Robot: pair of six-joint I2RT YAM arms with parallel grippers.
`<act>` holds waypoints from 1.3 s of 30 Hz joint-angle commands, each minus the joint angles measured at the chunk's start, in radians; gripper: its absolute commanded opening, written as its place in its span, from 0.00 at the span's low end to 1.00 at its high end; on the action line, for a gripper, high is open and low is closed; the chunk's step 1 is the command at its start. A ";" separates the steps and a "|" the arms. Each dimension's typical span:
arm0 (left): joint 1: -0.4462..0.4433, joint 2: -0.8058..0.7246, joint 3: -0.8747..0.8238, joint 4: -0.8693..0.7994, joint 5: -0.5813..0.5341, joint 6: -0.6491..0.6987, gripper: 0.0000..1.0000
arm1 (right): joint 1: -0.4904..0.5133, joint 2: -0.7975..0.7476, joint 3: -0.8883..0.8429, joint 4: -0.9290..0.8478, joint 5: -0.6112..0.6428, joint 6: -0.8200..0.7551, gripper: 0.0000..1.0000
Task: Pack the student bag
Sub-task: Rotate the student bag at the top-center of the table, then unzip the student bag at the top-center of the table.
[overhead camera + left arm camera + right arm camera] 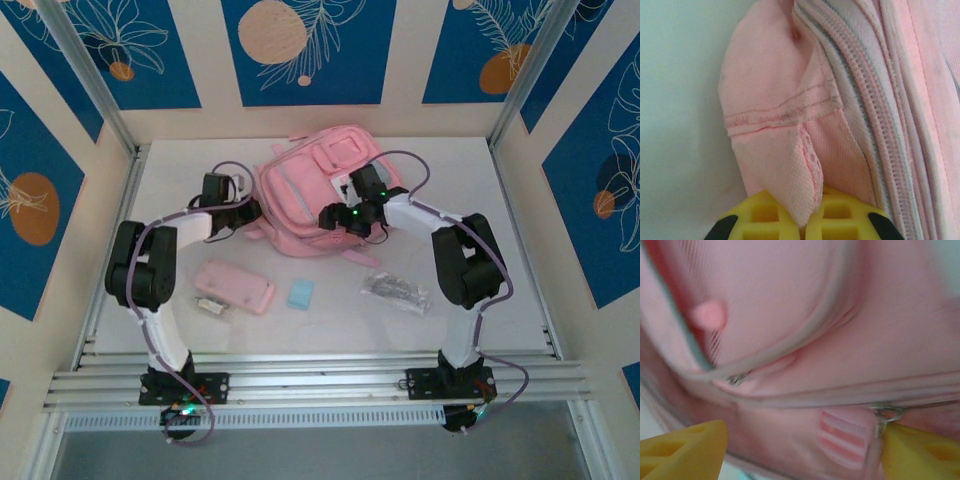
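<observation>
Lying front up at the back middle of the worktop (pixel 500 300): bag (pixel 310 180), with no opening to be made out from above. Pinched at a pink flap (pixel 780 150) on its left edge by the left gripper (pixel 812 220), clamped on the fabric. Straddled at its near front by the right gripper (pixel 802 450), spread wide and holding nothing, one finger just beside a zip pull (pixel 885 415). Lying loose in front, apart from the bag: case (pixel 235 287), packet (pixel 397 290), blue block (pixel 300 293). Judged barely begun: nothing visibly packed. Left to do: open the bag, load all three, zip up.
</observation>
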 commanded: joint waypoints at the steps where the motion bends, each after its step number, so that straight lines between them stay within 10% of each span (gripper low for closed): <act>1: 0.015 0.035 0.124 -0.032 -0.027 0.072 0.22 | -0.003 -0.074 -0.009 -0.032 -0.071 0.016 0.77; 8: 0.022 -0.047 0.185 -0.221 -0.182 0.205 0.70 | -0.075 -0.234 -0.095 -0.081 0.079 0.000 0.76; 19: -0.067 -0.240 0.018 -0.185 0.047 0.079 0.75 | -0.344 -0.241 -0.207 0.070 0.065 0.101 0.77; 30: -0.273 -0.185 -0.105 0.191 0.152 -0.174 0.69 | -0.369 -0.041 -0.194 0.220 -0.035 0.213 0.75; 37: -0.329 -0.027 -0.061 0.294 0.178 -0.257 0.65 | -0.323 -0.036 -0.274 0.316 -0.050 0.295 0.02; 39: -0.332 0.002 -0.052 0.298 0.169 -0.262 0.64 | -0.300 -0.044 -0.304 0.342 -0.045 0.318 0.00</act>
